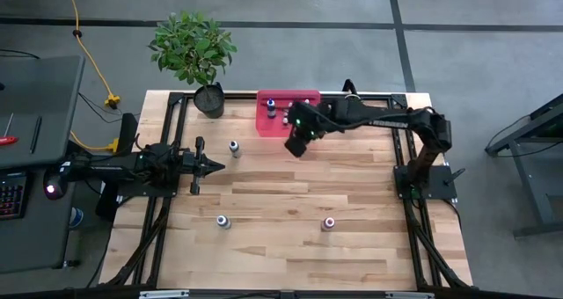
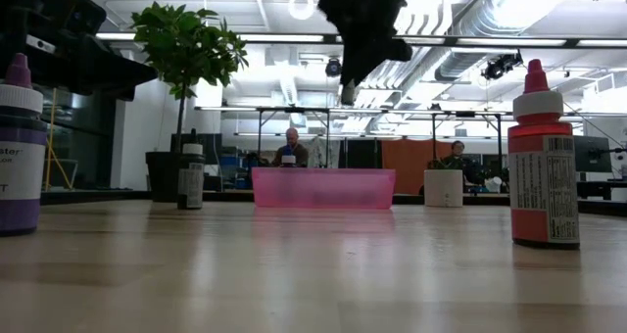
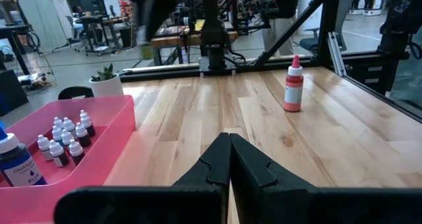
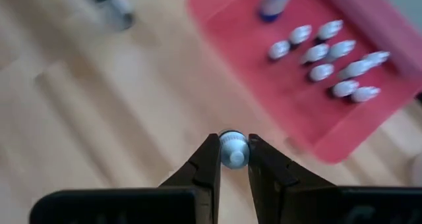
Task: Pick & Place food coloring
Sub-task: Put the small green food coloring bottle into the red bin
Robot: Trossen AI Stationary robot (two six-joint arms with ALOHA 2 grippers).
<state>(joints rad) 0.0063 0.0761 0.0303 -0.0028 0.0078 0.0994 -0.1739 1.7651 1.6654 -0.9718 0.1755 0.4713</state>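
Observation:
The pink tray [image 1: 264, 114] sits at the table's far middle and holds several tiny whitish bottles [image 4: 330, 53] and a blue bottle [image 4: 273, 1]. My right gripper [image 1: 296, 147] hangs high over the table just off the tray's near edge, shut on one tiny bottle [image 4: 232, 150]. A black-and-white bottle [image 1: 234, 148], a purple bottle [image 1: 223, 221] and a red bottle [image 1: 329, 222] stand upright on the wood. My left gripper [image 1: 211, 165] waits at the left, shut and holding nothing. My right gripper pinches a tiny bottle between its two fingers at the round white cap [image 4: 232, 151], coming from above and pointing down. The bottle is lifted clear of the table; its body is hidden under the cap and the fingers.
A potted plant [image 1: 195, 53] stands at the far left corner, and a small white plant pot [image 3: 105, 84] stands beside the tray. Black frame rails [image 1: 400, 149] run along the table's edges. Bare wood lies in the middle and near part of the table.

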